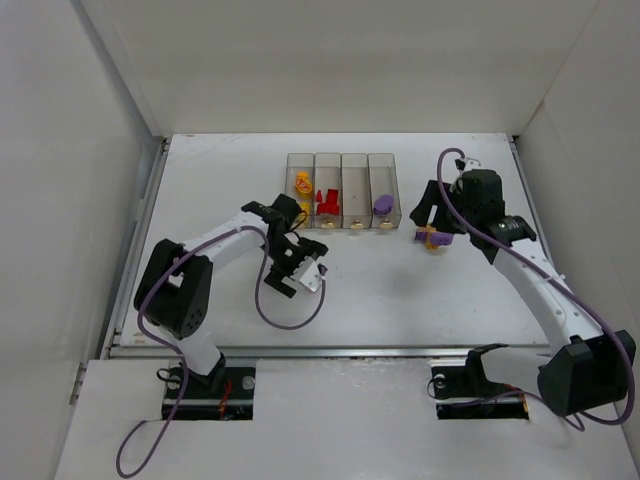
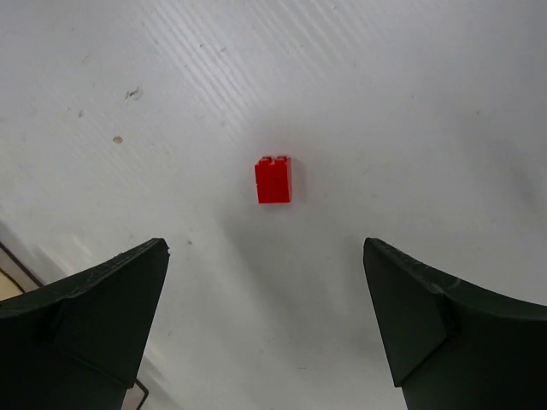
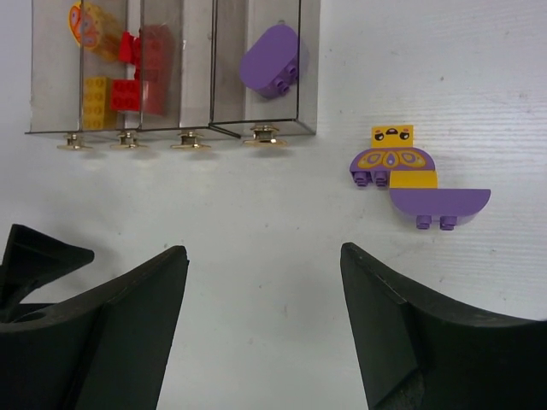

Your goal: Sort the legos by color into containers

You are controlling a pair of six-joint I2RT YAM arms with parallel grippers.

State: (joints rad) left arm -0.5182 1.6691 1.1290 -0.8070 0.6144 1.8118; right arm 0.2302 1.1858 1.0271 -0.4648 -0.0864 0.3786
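Four clear containers [image 1: 355, 170] stand in a row at the back of the table. From the left, one holds yellow legos [image 1: 302, 183], the second red legos [image 1: 328, 200], the fourth a purple lego [image 1: 383, 203]. A small red lego [image 2: 273, 179] lies on the table just ahead of my left gripper [image 2: 265, 256], which is open and empty. A purple-and-yellow lego cluster [image 3: 402, 175] lies right of the containers [image 3: 171, 128]. My right gripper [image 3: 263, 252] is open and empty, hovering near it, with the cluster [image 1: 436, 238] ahead and to its right.
White walls enclose the table on the left, back and right. My left arm [image 1: 215, 245] reaches in front of the bins, with its purple cable [image 1: 285, 320] looping over the table. The third bin [image 1: 355, 190] holds nothing.
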